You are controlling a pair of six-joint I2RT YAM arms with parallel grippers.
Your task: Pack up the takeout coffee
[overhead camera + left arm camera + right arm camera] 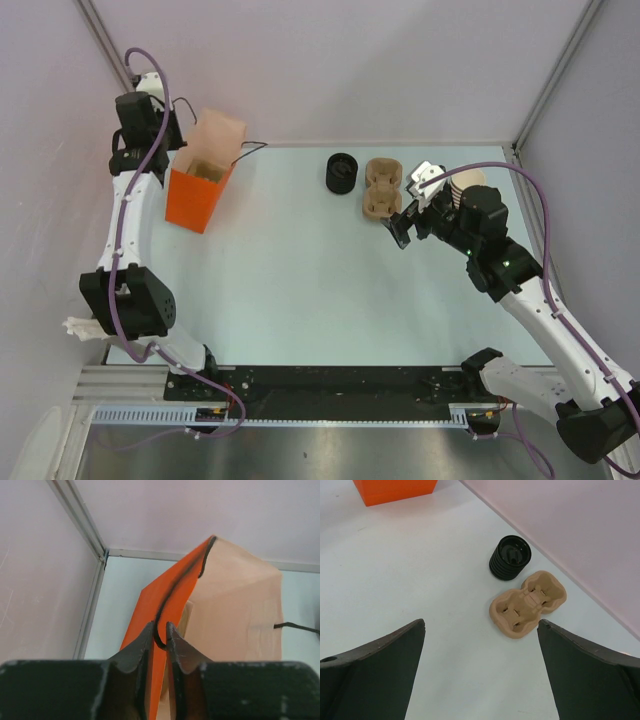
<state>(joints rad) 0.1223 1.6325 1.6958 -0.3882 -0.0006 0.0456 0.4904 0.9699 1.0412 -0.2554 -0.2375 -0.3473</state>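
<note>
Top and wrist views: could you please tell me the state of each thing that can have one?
Orange bag: upright, mouth open.
Left gripper: fingers nearly closed around the bag's black cord handle; grip unclear.
Right gripper: fingers wide open, holding nothing.
Cup carrier: lying flat, both wells empty.
Black lid stack: standing, untouched.
Tan cups: mostly hidden; state unclear.

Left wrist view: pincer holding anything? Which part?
The left pincer straddles the black cord handle of the orange paper bag; jaws slightly apart, so grip cannot be told.
</note>
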